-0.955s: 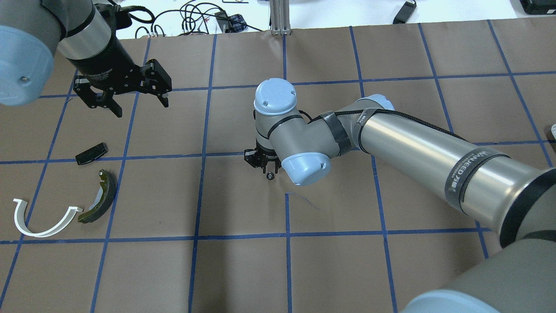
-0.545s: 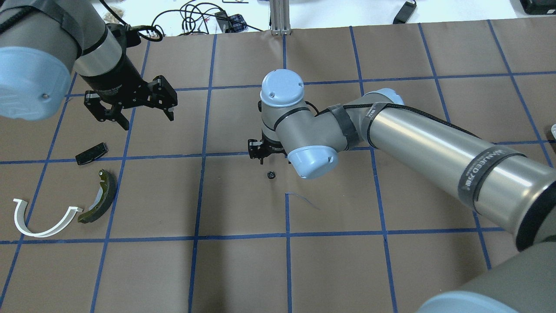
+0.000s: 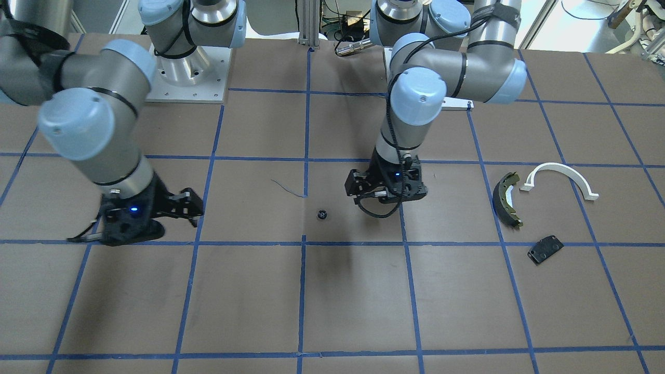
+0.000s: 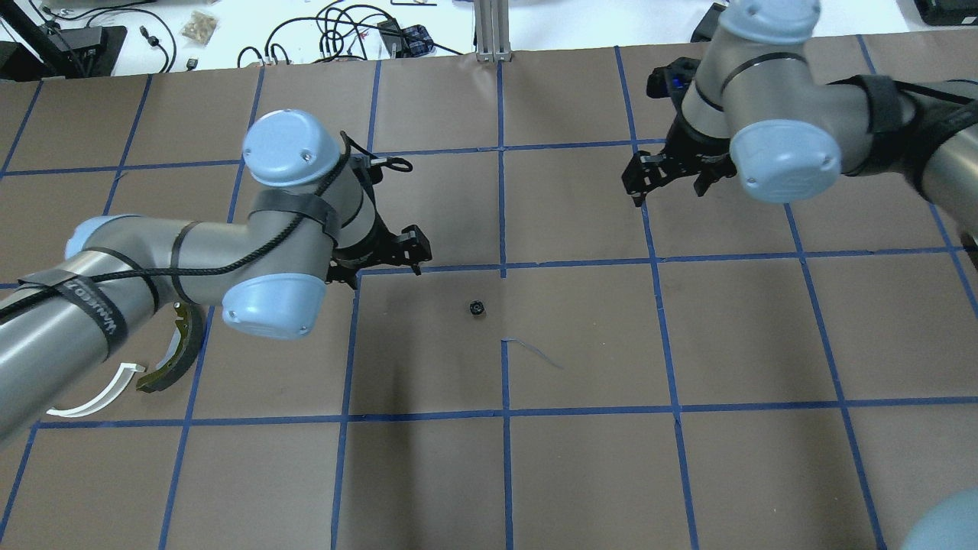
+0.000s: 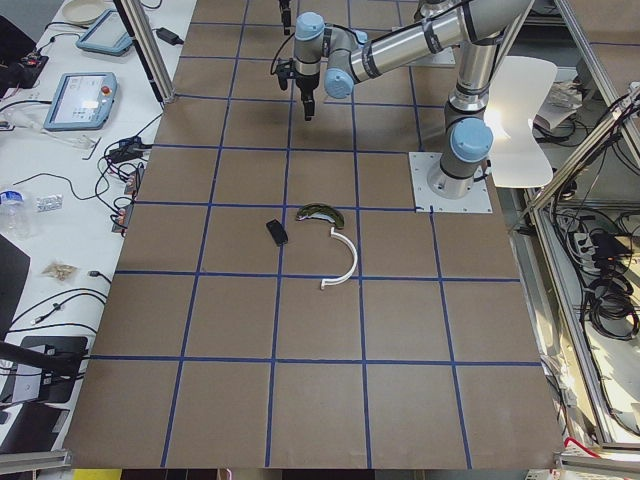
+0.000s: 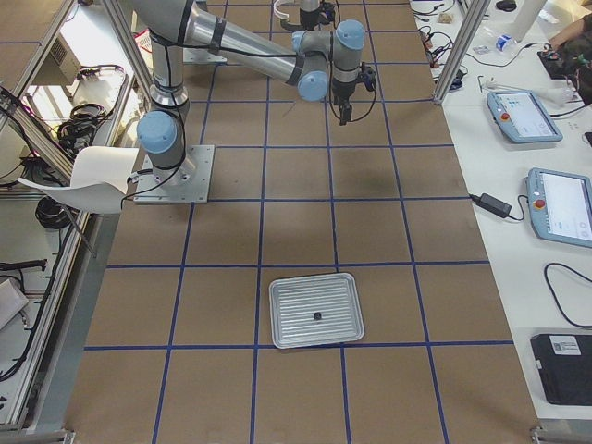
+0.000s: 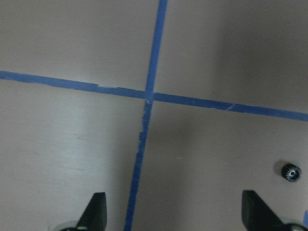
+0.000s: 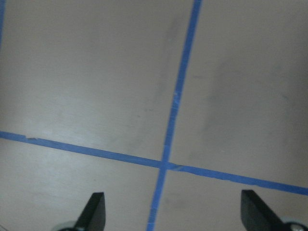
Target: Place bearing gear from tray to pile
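The bearing gear (image 4: 477, 308) is a tiny black toothed ring lying alone on the brown paper at the table's middle; it also shows in the front view (image 3: 322, 213) and the left wrist view (image 7: 291, 172). My left gripper (image 4: 382, 263) (image 3: 387, 191) (image 7: 174, 214) is open and empty, low over the paper, a short way to the gear's left. My right gripper (image 4: 666, 187) (image 3: 150, 213) (image 8: 173, 211) is open and empty, far from the gear. The pile lies at the left: olive brake shoe (image 3: 508, 200), white arc (image 3: 561, 176), black plate (image 3: 545, 249).
A grey ribbed tray (image 6: 296, 324) with one small dark part (image 6: 317, 316) in it shows only in the exterior right view. In the overhead view my left arm covers the black plate and part of the brake shoe (image 4: 183, 344). Cables lie beyond the far edge.
My right gripper let go of the gear on the paper, rose, and swung away to the far right. My left arm moved from the far left toward the gear. The gear stayed put.
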`<state>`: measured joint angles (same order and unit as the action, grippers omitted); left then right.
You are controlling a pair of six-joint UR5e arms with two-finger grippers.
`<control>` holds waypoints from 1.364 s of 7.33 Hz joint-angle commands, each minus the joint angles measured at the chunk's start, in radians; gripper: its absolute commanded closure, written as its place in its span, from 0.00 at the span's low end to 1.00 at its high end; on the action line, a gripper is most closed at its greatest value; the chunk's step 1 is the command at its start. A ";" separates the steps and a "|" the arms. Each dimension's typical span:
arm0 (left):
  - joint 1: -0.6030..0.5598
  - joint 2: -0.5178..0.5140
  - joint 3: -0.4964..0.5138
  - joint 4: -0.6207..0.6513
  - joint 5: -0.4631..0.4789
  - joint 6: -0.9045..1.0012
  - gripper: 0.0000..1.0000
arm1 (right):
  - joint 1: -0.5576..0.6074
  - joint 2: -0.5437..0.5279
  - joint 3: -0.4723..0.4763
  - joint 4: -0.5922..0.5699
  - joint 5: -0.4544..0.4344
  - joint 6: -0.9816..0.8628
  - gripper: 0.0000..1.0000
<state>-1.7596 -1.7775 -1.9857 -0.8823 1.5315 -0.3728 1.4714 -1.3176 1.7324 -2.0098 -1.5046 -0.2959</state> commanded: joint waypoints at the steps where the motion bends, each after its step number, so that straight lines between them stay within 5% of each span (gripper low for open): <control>1: -0.118 -0.113 0.008 0.110 -0.001 -0.103 0.00 | -0.248 -0.028 -0.002 0.046 -0.034 -0.350 0.00; 5: -0.158 -0.201 0.011 0.178 0.001 -0.101 0.02 | -0.658 0.006 -0.022 0.025 -0.062 -0.913 0.00; 7: -0.164 -0.221 0.016 0.219 0.009 -0.098 0.03 | -0.765 0.161 -0.141 -0.027 -0.060 -1.090 0.00; 8: -0.166 -0.229 0.018 0.221 0.010 -0.097 0.22 | -0.805 0.252 -0.231 -0.039 -0.058 -1.167 0.00; 10: -0.166 -0.227 0.019 0.224 0.012 -0.097 0.84 | -0.825 0.378 -0.348 -0.040 -0.057 -1.227 0.00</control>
<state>-1.9245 -2.0048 -1.9679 -0.6619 1.5420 -0.4695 0.6634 -1.0178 1.4540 -2.0457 -1.5624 -1.4811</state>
